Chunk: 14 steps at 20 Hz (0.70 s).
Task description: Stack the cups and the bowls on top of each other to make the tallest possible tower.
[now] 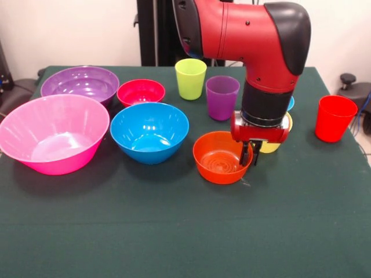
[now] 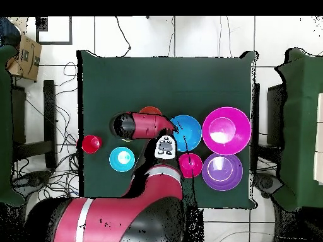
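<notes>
Glossy round orange bowl [image 1: 222, 157], tool [image 1: 250, 155] at its rim, grip state unclear

The arm [image 1: 255, 40] is glossy red with rounded black joint caps and small dark screws. A black wrist cylinder [image 1: 265, 107] meets a red collar.

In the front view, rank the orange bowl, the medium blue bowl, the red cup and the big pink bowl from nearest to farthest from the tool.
1. Small orange plastic bowl: the tool is at its rim.
2. Medium blue plastic bowl: one place further toward the picture's left.
3. Red plastic cup: alone near the right table edge; close to the blue bowl in rank.
4. Very large pink plastic bowl: far left.
</notes>
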Each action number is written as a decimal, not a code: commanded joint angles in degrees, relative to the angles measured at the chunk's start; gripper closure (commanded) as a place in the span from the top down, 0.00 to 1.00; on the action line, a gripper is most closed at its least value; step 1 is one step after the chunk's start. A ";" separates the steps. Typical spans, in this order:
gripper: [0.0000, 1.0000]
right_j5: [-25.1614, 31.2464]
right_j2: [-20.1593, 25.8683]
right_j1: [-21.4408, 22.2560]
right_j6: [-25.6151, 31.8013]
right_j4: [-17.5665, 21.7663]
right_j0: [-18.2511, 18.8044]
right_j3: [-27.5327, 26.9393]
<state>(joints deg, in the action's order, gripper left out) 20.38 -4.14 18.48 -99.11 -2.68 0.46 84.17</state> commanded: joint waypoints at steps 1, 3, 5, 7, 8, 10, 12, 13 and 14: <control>0.00 -1.98 3.02 -2.87 -8.61 -0.11 -0.86 -0.50; 0.00 -2.74 3.00 -2.91 -8.64 0.04 -0.82 -0.47; 0.00 -1.35 2.78 -2.30 -7.12 0.68 -0.55 -1.76; 0.00 1.92 2.11 0.86 -6.23 0.85 -0.37 -0.86; 0.00 2.10 1.95 2.45 -6.48 0.79 -0.28 0.41; 0.00 5.10 1.59 6.29 -5.57 0.77 0.07 1.36; 0.00 8.36 2.37 8.42 -3.82 0.60 0.82 0.59; 0.00 11.41 2.11 9.97 -3.17 0.52 0.68 0.23; 0.00 12.86 2.00 10.82 -2.92 0.51 0.70 0.21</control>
<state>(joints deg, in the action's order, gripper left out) 22.69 -4.61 22.77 -99.11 -2.63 0.58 84.29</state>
